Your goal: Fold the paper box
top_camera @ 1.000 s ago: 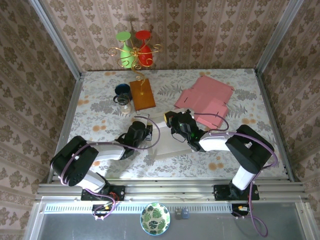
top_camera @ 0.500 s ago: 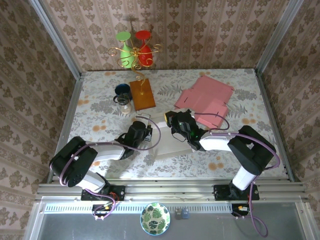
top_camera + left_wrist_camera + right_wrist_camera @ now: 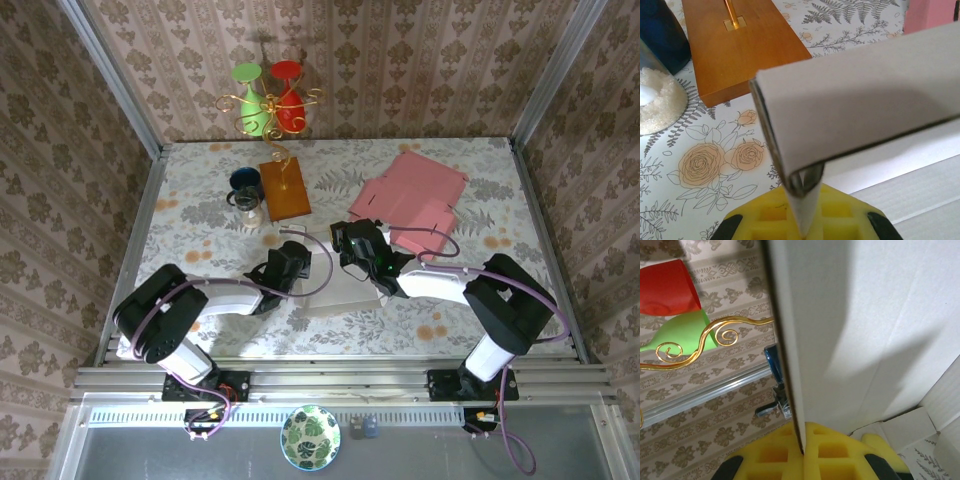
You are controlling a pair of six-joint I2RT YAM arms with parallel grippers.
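floral-patterned cloth covers the table (image 3: 200, 250), which is closed in by wallpapered walls. farthest left of the left gripper's fingers, a dark blue cup (image 3: 660, 35) and a glass jar of white grains (image 3: 657, 100) are seen side by side on the cloth. beyond the fingers and slightly to their left lies the wooden base (image 3: 740, 45) of a gold stand, from which a green cone (image 3: 247, 73) and a red cone (image 3: 285, 70) are hung. the left gripper (image 3: 801, 195) is closed on the white paper box (image 3: 860, 95): a folded flap's edge is pinched between its yellow pads (image 3: 840, 220), and the flap is raised above them and runs off to their right. the box is held between the two grippers near the middle of the table, with part of it resting flat on the cloth. the right gripper (image 3: 802, 442) is likewise clamped on an upright panel of the same box, the panel's edge being gripped between its pads. to the right of those fingers and farther back, a flattened pink box (image 3: 415, 200) is laid on the cloth.
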